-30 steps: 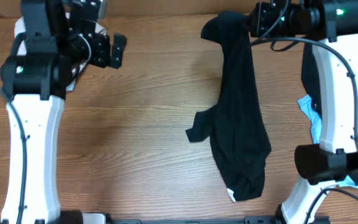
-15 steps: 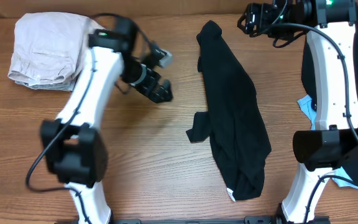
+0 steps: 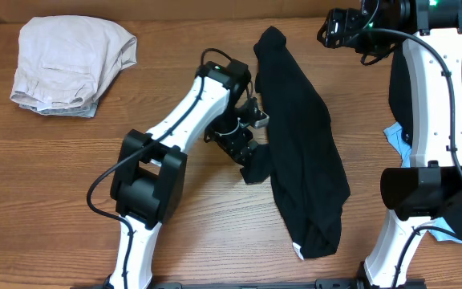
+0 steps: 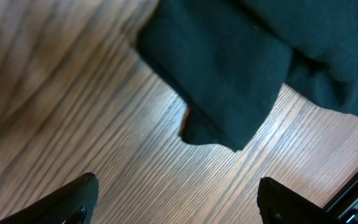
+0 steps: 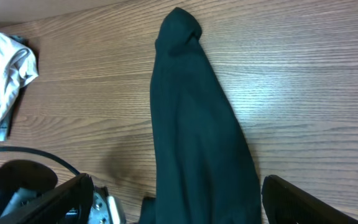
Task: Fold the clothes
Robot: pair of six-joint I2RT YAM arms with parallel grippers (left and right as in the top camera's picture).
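The black garment (image 3: 303, 152) lies lengthwise on the table (image 3: 175, 225). Your left gripper (image 4: 179, 204), jaws wide and empty, hangs over its side flap (image 4: 219, 106); right gripper (image 3: 333, 28) likewise wide. Pinch the flap's edge alone.

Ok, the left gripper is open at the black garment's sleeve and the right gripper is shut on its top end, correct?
Not quite: the right gripper is open and holds nothing; the right wrist view shows the black garment lying free on the table. The rest stands.
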